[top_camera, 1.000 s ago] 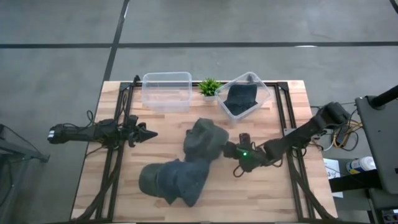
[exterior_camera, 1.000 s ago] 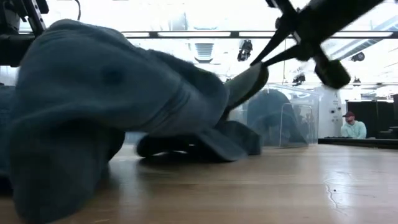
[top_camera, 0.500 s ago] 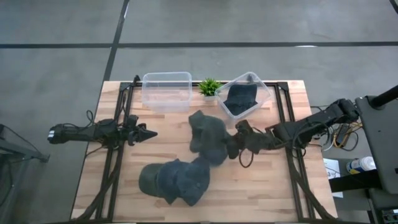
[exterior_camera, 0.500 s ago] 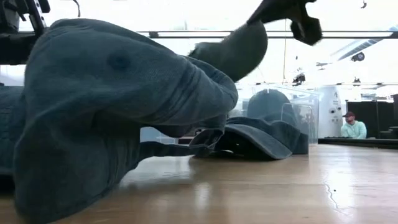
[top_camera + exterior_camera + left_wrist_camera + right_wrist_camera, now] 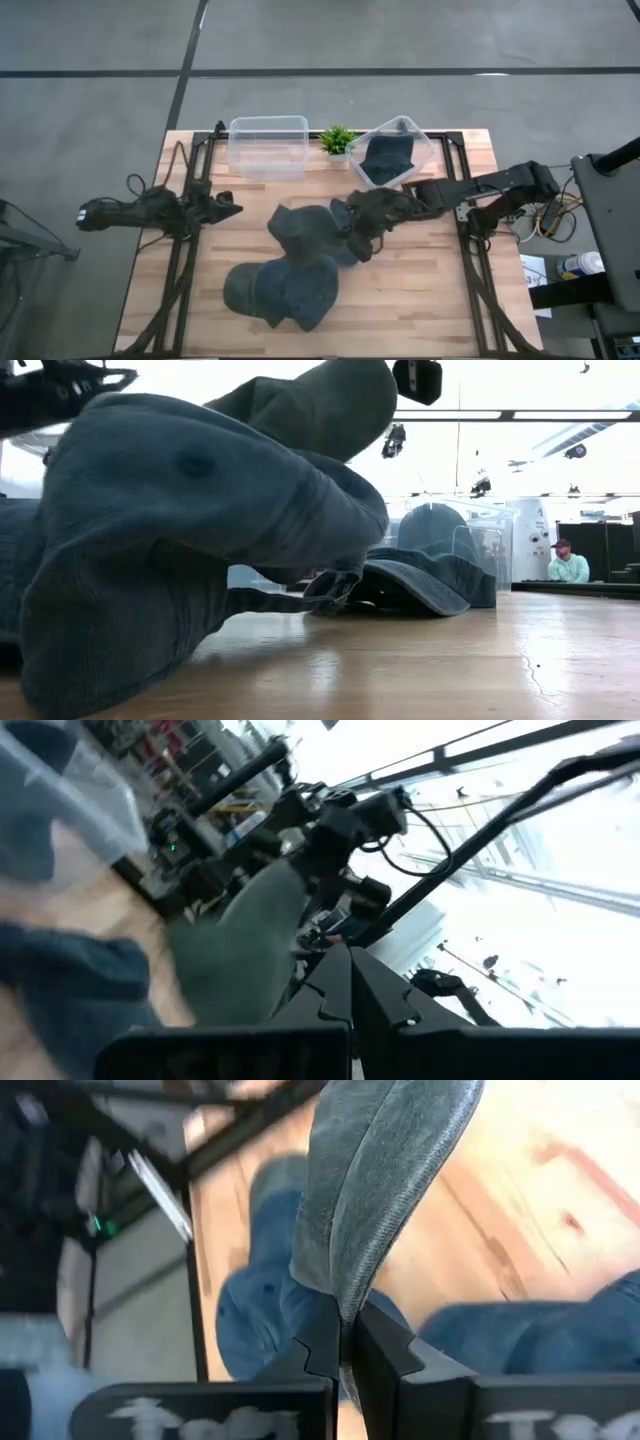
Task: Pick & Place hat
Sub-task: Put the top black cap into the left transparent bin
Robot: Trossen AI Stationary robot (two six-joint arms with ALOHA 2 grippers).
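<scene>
My right gripper (image 5: 366,214) is shut on a grey-blue cap (image 5: 304,232) at the table's middle, lifted above the other caps; the cap shows high in the low view (image 5: 325,400). Two more caps lie heaped (image 5: 280,292) toward the near edge, and they fill the left of the low view (image 5: 180,530). Another cap (image 5: 420,575) lies flat on the table behind them. A cap (image 5: 388,155) lies in the tilted clear bin (image 5: 425,150). My left gripper (image 5: 232,210) is shut and empty at the table's left. My right gripper pinches the cap's brim (image 5: 345,1305) at its edge between the two fingers (image 5: 385,1350). The fingers slant down from the table's right. The brim reaches away from the fingers, and the cap hangs clear of the table above the other caps.
An empty clear bin (image 5: 268,147) and a small green plant (image 5: 337,138) stand at the far edge. Black frame rails (image 5: 185,250) run along the table's left and right sides. Bare wood lies at the near right (image 5: 410,300). A person (image 5: 568,563) sits in the room behind.
My right gripper has gone up with the cap. The cap has come off the table and now hangs above the heap. My left arm has shifted a little in place.
</scene>
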